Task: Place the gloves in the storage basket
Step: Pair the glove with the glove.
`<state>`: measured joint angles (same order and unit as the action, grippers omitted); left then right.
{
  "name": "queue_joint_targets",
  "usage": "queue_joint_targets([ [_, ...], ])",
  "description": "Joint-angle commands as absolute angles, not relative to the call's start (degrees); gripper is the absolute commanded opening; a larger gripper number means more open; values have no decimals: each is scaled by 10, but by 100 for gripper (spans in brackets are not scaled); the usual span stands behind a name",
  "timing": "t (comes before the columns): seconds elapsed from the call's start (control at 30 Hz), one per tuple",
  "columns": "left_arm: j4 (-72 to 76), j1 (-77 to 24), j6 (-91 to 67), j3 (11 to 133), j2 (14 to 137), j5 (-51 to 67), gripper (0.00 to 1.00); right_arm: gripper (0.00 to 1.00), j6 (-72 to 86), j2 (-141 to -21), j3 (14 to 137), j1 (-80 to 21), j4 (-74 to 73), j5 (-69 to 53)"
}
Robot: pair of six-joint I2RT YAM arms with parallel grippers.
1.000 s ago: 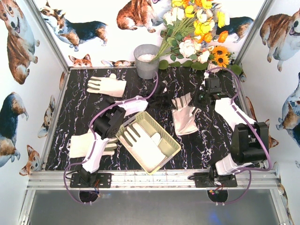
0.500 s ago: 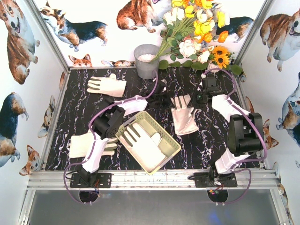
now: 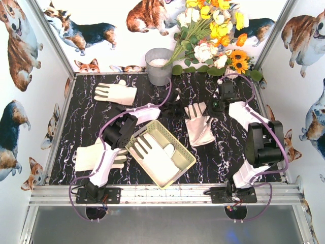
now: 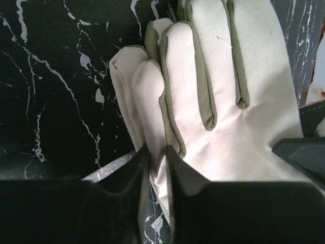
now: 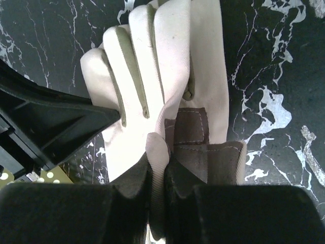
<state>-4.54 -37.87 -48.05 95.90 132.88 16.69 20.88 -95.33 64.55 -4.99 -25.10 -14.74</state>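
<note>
A cream-white glove [image 3: 200, 129] with grey-green strips lies on the black marbled table behind the storage basket. Both grippers hold it. My left gripper [image 3: 181, 109] is shut on a fold at the glove's [image 4: 218, 91] edge beside its fingers. My right gripper [image 3: 210, 108] is shut on the right edge of the glove [image 5: 152, 66] near its fingers. The pale yellow-green storage basket [image 3: 177, 141] sits at centre front with one glove [image 3: 155, 155] lying in it. Another glove [image 3: 116, 93] lies at the back left, and another [image 3: 86, 157] at the front left, partly under my left arm.
A grey metal bucket [image 3: 159, 66] stands at the back centre, with a bunch of artificial flowers [image 3: 213, 35] to its right. Corgi-print walls close in the table on three sides. The left gripper's body [image 5: 51, 127] shows at the left of the right wrist view.
My right arm, its gripper and the held glove have shifted slightly left and back. The left arm has barely moved.
</note>
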Motion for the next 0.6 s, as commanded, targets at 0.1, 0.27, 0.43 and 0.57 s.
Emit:
queue_joint_targets([
  [0.1,-87,-362,-462,978,1303,153,31,0,201,-964,688,-49,-222,-152],
  [0.27,-116,-354,-452,985,1267,106,36,0,205,-966,683,-49,-218,-154],
  [0.43,-129,-357,-448,1011,1253,114,37,0,227,-967,676,-50,-206,-161],
  [0.57,-123,-357,-452,1020,1250,153,38,0,269,-958,664,-49,-190,-154],
])
